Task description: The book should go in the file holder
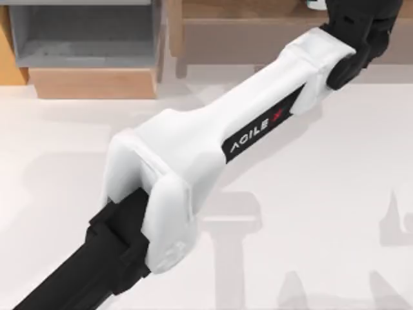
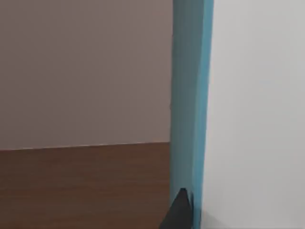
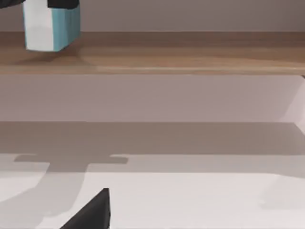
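Note:
The book [image 3: 50, 26], teal-blue with white page edges, stands upright at the long brown shelf [image 3: 190, 52], far from the file holder. My left arm stretches across the table to the shelf at the back right. Its gripper [image 1: 342, 13] is shut on the book, with dark fingers [image 3: 62, 4] at the book's top. The left wrist view shows the teal cover [image 2: 190, 95] up close with one fingertip [image 2: 178, 210] against it. The grey file holder [image 1: 90, 39] with its tan front panel sits at the back left. One dark finger [image 3: 93, 210] of my right gripper hangs low over the table.
The brown shelf [image 1: 258, 19] runs along the back right edge, beside the file holder. My left arm's white link [image 1: 213, 142] crosses the middle of the table diagonally. Arm shadows lie on the white tabletop [image 1: 322, 213].

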`<state>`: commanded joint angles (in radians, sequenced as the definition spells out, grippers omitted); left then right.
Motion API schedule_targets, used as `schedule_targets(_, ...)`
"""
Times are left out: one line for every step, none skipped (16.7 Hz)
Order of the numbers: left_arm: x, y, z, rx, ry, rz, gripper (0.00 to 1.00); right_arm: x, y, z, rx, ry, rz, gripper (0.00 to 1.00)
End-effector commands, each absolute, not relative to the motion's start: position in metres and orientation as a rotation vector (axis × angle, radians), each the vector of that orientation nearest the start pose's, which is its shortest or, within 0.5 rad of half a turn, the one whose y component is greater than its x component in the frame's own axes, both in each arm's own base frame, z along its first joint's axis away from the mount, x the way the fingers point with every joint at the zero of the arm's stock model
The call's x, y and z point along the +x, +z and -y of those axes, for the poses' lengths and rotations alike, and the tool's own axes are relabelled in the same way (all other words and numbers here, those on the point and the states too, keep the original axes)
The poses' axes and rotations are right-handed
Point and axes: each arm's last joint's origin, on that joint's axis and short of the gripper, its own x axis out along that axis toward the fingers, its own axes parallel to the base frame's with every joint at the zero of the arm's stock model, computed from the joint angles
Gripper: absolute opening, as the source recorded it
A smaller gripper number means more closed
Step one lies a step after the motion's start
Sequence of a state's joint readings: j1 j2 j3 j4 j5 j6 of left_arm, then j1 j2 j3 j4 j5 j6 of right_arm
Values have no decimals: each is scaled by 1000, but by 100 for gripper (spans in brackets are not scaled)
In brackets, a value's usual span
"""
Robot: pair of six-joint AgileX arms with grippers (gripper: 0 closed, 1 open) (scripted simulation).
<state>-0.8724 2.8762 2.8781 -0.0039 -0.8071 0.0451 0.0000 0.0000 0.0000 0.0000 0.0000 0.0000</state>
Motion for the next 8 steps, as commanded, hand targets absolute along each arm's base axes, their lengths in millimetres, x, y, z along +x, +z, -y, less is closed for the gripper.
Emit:
schedule_targets(419,236,447,91,-42,-18,0,106,160,1,0,0,0,100)
schedule_targets(418,245,443,158,-51,-39,0,106,160,1,0,0,0,100)
schedule_targets(418,253,438,229,-61,-61,0,106,160,1,0,0,0,100)
schedule_targets(418,262,430,326,-77,-93,0,106,160,1,0,0,0,100)
schedule_targets(417,271,422,422,-94,-125,0,106,160,1,0,0,0,100)
schedule_targets(414,279,414,535,-123,-163,0,106,160,1,0,0,0,100)
schedule_targets(410,287,405,649,-157,-201,0,106,160,1,0,0,0,100)
schedule_targets(404,295,395,764,-201,-238,0,106,160,1,0,0,0,100)
